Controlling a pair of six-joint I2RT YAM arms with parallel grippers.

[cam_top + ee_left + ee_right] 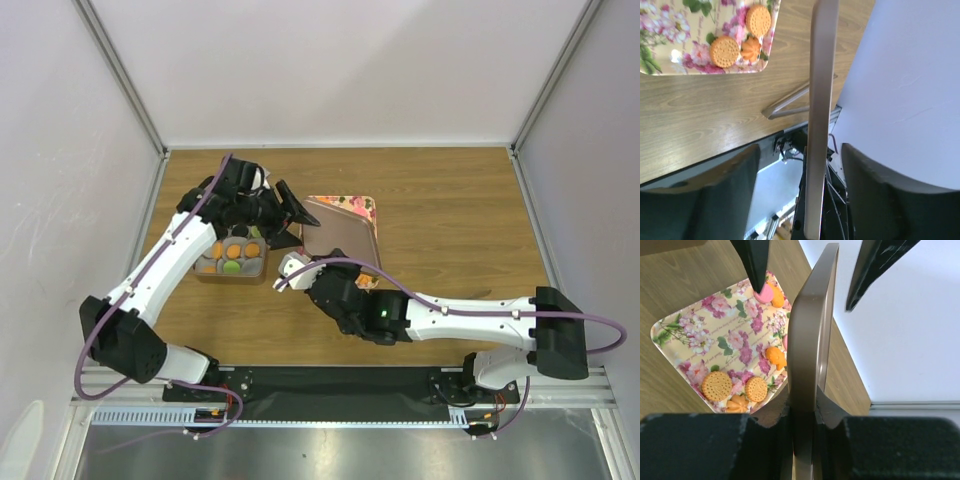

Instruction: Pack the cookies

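Note:
A grey-bronze metal lid [338, 240] hangs nearly flat, a little tilted, over the floral tray [356, 206]. My right gripper [807, 407] is shut on the lid's [807, 340] near rim. My left gripper [801, 150] is open, one finger on each side of the lid [820, 100] with a gap on both sides. Its black fingers [752, 260] show at the top of the right wrist view. Several cookies lie on the tray [695, 335]: round orange biscuits [716, 385], a flower-shaped one [737, 402] and a pink one [765, 294]. More cookies [245, 250] fill the tin [205, 270] under the left arm.
The tin sits left of the tray on the wooden table [450, 230]. White walls close in the table on three sides. The right arm [450, 315] stretches across the near part of the table. The tray's corner with orange cookies [724, 51] shows in the left wrist view.

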